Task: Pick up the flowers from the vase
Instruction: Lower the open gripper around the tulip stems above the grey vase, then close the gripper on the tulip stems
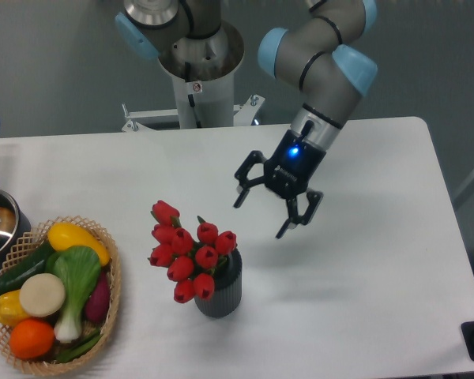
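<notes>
One arm reaches over the white table (pixel 363 260) from the back. Its gripper (pixel 259 219) hangs in the air, tilted, with the tips pointing down and to the left. The two fingers (pixel 245 185) are spread wide apart, and nothing is between them. A small blue light shines on the gripper's body.

The flowers (pixel 188 253) are red tulip buds, all closed. They stand in the vase (pixel 223 290) and lean out to the left over its rim. A bit of green leaf shows near the top of the bunch. The vase is dark grey with thin lines going up and down. It stands upright on the table, near the front edge, about in the middle.

The gripper is up and to the right of the flowers. It is near them but does not touch them or the vase.

A basket (pixel 109 304) sits at the front left, well apart from the vase. It is full of bright vegetables: yellow, green, orange, purple and a pale round one. Behind the basket, at the left edge, is a metal pot (pixel 0 229) with a blue handle. Part of the pot is cut off by the edge of the view.
</notes>
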### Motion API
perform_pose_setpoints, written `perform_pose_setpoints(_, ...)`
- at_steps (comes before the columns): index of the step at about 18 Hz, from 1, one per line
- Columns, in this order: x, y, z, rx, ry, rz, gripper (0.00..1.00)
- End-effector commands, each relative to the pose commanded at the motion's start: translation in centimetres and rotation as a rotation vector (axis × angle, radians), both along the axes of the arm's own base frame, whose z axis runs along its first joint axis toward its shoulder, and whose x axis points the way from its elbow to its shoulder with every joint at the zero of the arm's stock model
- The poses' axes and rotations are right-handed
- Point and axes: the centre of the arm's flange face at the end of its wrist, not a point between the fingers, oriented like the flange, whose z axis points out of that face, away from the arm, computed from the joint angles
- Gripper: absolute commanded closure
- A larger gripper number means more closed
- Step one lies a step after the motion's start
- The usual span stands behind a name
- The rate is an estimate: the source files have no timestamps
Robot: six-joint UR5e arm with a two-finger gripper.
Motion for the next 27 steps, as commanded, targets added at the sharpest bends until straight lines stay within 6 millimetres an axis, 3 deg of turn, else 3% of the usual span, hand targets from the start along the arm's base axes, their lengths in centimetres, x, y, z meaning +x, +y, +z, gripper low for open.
perform_pose_setpoints(3,0.2,1.0,-0.7,0.058,-0.052,-0.024,0.0)
perform_pose_setpoints(8,-0.8,4.6,-1.0,0.068,-0.033,-0.075,0.0)
perform_pose_setpoints(15,0.5,6.2,-2.3,0.058,-0.055,-0.11,0.0)
perform_pose_setpoints(16,0.5,6.2,-2.5,0.055,-0.06,-0.109,0.08)
perform_pose_setpoints(17,0.5,6.2,-2.5,0.055,-0.06,-0.109,0.26)
perform_pose_setpoints(18,0.5,6.2,-2.5,0.054,-0.058,-0.109,0.56)
perform_pose_setpoints(19,0.4,6.1,-2.4,0.05,-0.053,-0.107,0.76)
perform_pose_setpoints(20,0.3,6.1,-2.2,0.051,-0.048,-0.105,0.89)
perform_pose_setpoints(22,0.1,6.1,-1.7,0.053,-0.037,-0.104,1.0)
perform_pose_setpoints(27,-0.1,5.9,-0.1,0.024,0.008,-0.09,1.0)
